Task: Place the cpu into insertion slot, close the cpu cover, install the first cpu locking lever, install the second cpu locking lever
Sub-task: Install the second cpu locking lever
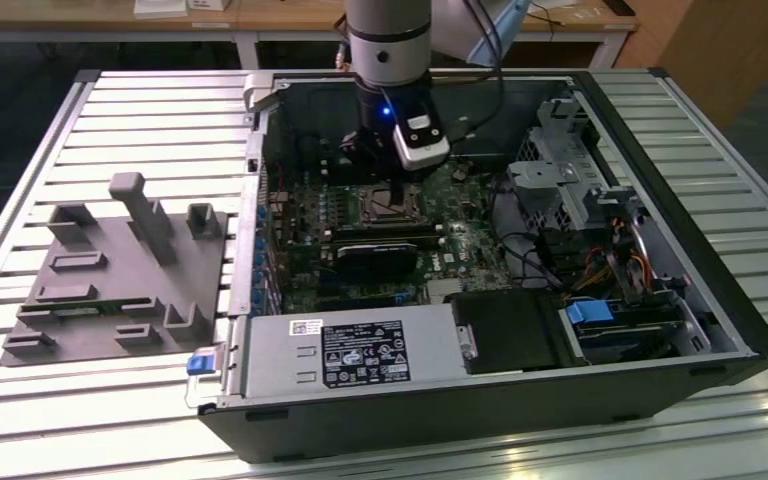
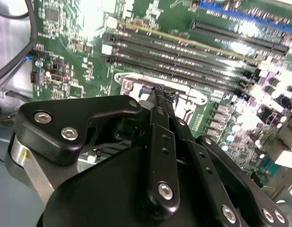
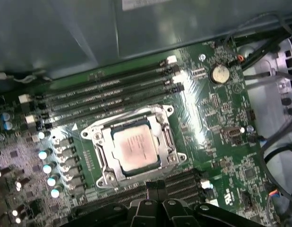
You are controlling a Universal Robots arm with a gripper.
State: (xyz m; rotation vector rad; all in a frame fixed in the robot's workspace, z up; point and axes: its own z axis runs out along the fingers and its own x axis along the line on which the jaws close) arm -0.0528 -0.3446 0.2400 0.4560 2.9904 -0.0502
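Observation:
The cpu (image 3: 135,149), a square chip with a shiny metal top, lies in the insertion slot (image 3: 106,176) on the green motherboard. The silver cpu cover (image 3: 161,152) lies flat around it, and the chip shows through its window. In the first wrist view, my gripper (image 3: 155,186) is shut with nothing in it, its black tips just off the slot's edge. In the second wrist view, the gripper (image 2: 159,90) hides most of the slot's silver frame (image 2: 132,83). In the exterior view, the gripper (image 1: 381,183) hangs straight down over the slot (image 1: 387,206) inside the open computer case.
Long black memory slots (image 3: 103,97) run beside the socket, and a row of capacitors (image 3: 49,168) stands close to it. A black card (image 1: 381,252) and loose cables (image 1: 524,245) lie near the socket. The power supply (image 1: 344,352) sits at the case's near side. A grey fixture (image 1: 115,275) rests at the exterior view's left.

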